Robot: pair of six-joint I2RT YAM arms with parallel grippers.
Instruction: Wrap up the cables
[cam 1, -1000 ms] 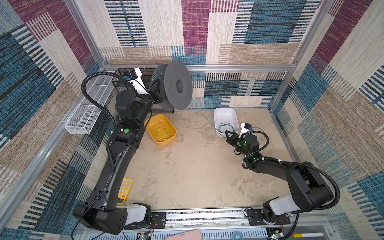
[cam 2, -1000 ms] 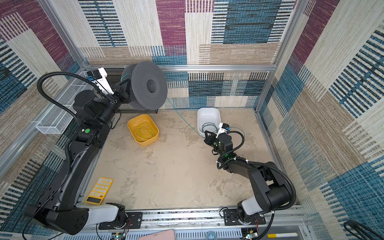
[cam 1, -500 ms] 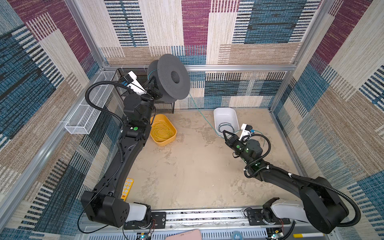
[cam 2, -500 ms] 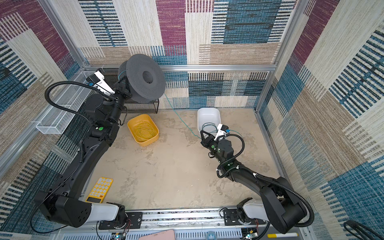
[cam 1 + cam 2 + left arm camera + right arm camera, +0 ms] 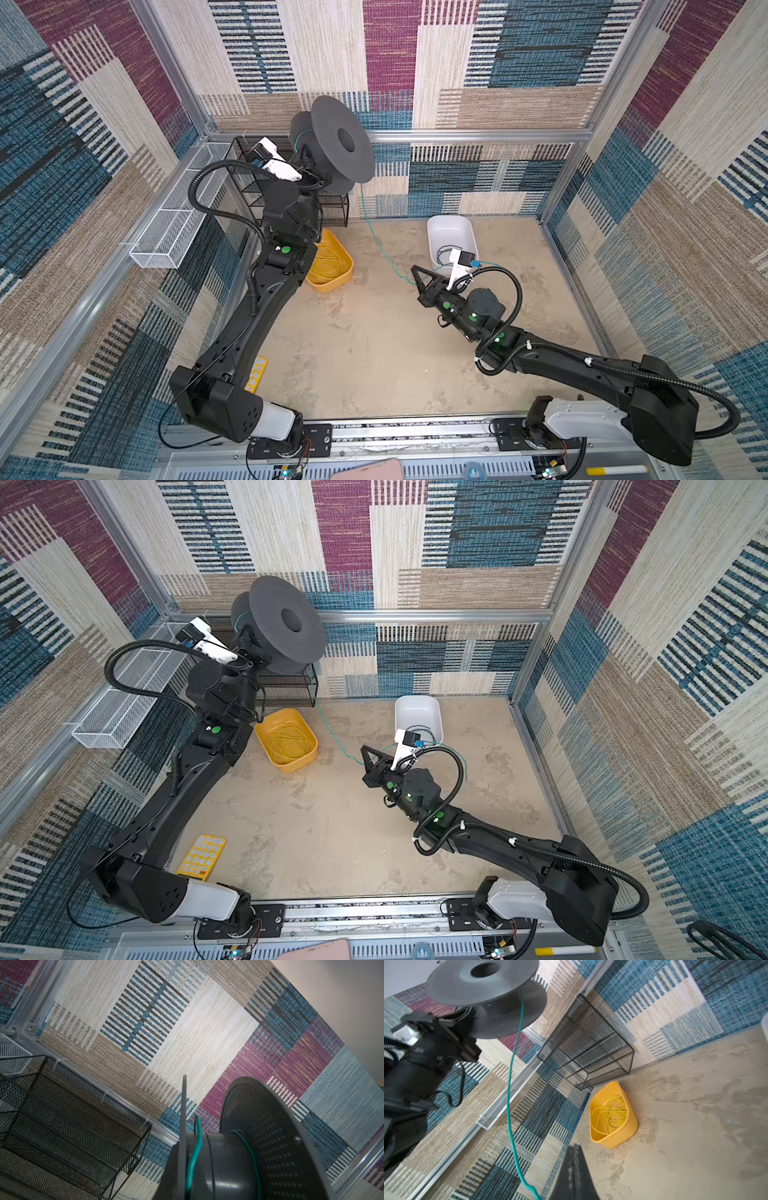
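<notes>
The left gripper [image 5: 308, 165] is raised high by the back wall, closed on a dark grey spool [image 5: 340, 143] that it carries clear of the table, above a black mesh rack [image 5: 336, 208]. One of its fingers shows against the spool in both top views. The teal cable [image 5: 376, 241] has a few turns round the spool's hub, seen close up in the left wrist view [image 5: 192, 1165]. From the hub it hangs through the air to the right gripper [image 5: 413, 269].

That gripper sits well above the table, just in front of a white bin [image 5: 451, 230], with its tips pointing back toward the spool. In the right wrist view its two fingers [image 5: 574, 1167] are pressed flat together. The cable runs just beside them, not between the tips (it leaves that view close to their base, and I cannot tell whether it is caught there). In a top view a further length of cable shows on the table past the wrist, near the white bin [image 5: 417, 712]
</notes>
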